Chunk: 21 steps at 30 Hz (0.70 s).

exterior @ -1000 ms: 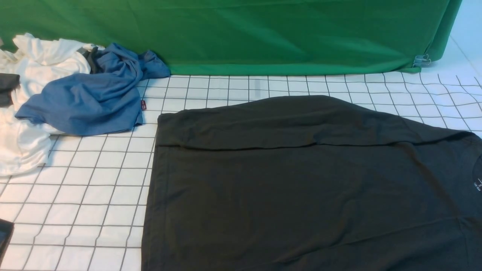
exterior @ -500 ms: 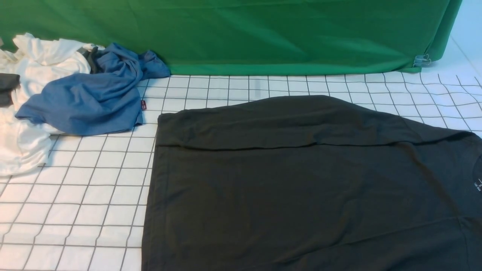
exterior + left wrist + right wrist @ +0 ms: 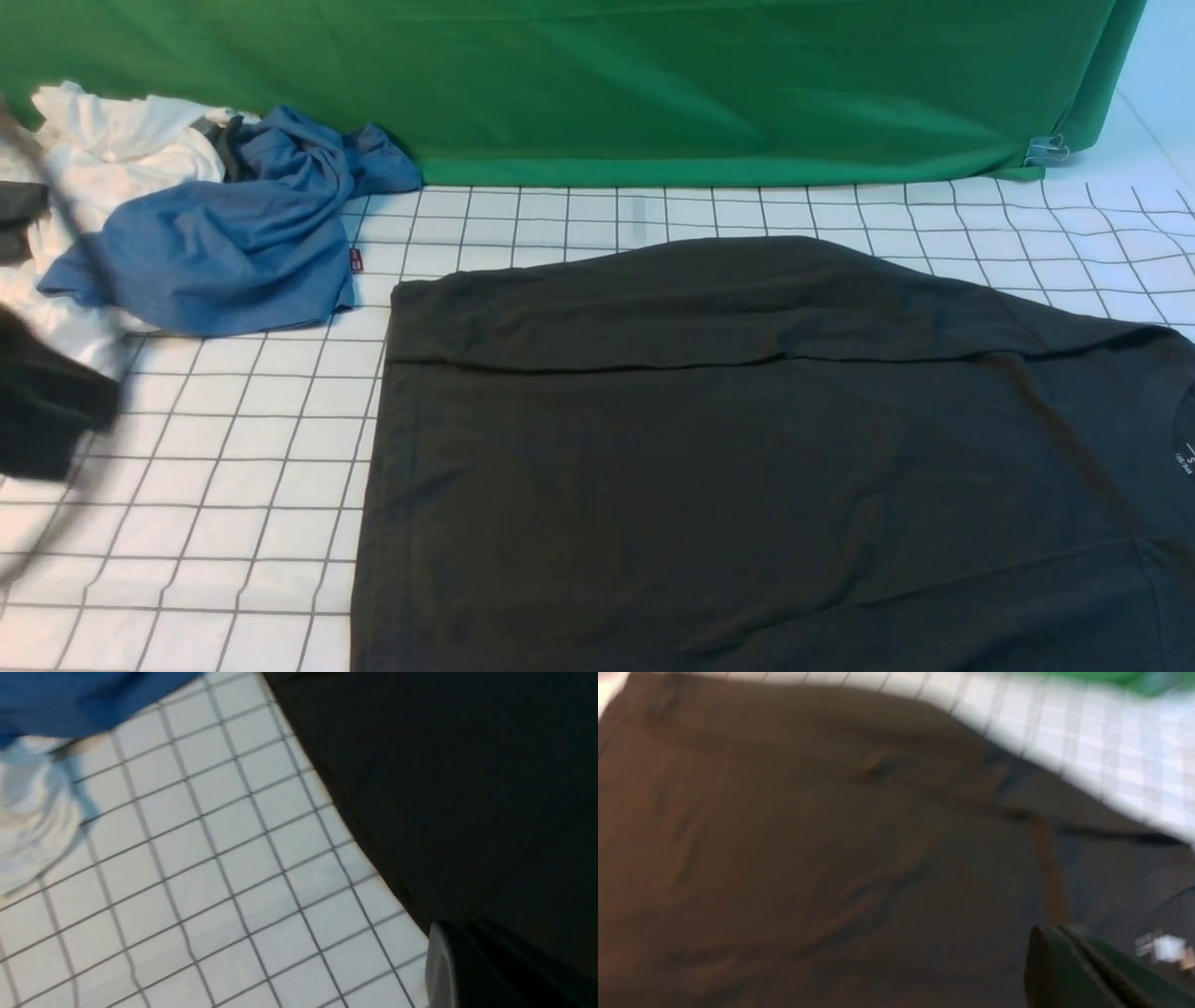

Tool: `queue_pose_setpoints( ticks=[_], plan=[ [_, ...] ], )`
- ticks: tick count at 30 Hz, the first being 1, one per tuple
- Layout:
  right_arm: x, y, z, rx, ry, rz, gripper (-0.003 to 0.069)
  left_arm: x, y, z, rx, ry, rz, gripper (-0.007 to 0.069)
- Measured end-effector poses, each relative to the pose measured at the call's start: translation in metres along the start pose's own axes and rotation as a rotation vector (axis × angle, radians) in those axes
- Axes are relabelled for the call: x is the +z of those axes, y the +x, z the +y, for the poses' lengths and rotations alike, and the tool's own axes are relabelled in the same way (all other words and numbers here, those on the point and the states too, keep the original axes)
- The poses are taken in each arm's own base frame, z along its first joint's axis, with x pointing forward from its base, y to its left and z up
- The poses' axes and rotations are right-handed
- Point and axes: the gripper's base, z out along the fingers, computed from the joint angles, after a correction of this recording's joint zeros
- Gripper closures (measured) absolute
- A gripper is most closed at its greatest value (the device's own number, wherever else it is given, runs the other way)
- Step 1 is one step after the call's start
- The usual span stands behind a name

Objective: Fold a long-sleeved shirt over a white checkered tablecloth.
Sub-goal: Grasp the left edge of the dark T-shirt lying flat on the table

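The long-sleeved shirt (image 3: 747, 467) lies flat on the white checkered tablecloth (image 3: 233, 467), collar to the right, with its far sleeve (image 3: 700, 308) folded across the body. A small white neck label (image 3: 1162, 947) shows at the collar. My left arm (image 3: 42, 406) is a dark blur at the left edge, over the white garment. In the left wrist view my left gripper (image 3: 455, 926) is shut and empty, above the shirt's (image 3: 444, 788) edge. My right gripper (image 3: 1050, 931) is shut and empty, above the shirt's (image 3: 808, 858) chest near the label. It is out of the front view.
A crumpled blue shirt (image 3: 224, 233) and a white garment (image 3: 103, 149) are heaped at the far left. The green backdrop cloth (image 3: 597, 84) hangs along the back, held by a clip (image 3: 1046, 149) at its right end.
My left arm has swung into the front view at the left edge, blurred by motion. The right jaws have closed. The shirt has not moved.
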Motion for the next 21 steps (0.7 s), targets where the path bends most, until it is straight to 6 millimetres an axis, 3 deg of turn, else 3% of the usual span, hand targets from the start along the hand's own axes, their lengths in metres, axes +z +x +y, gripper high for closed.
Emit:
queue_pose_setpoints(
  ticks=[6,12,17,21],
  plan=[
    [0.002,0.010,0.027,-0.165,-0.171,0.194,0.0646,0.076,-0.012,-0.048,0.284,0.177,0.284,0.0578],
    [0.000,0.015,0.024,-0.223,-0.126,0.247,0.0645,0.137,0.016,-0.073,0.377,0.251,0.448,0.0346],
    [0.000,0.011,0.022,-0.231,-0.091,0.194,0.0643,0.162,0.051,-0.074,0.376,0.234,0.448,0.0201],
    [0.000,0.005,0.021,-0.232,-0.072,0.137,0.0643,0.177,0.067,-0.073,0.368,0.212,0.386,0.0178]
  ],
)
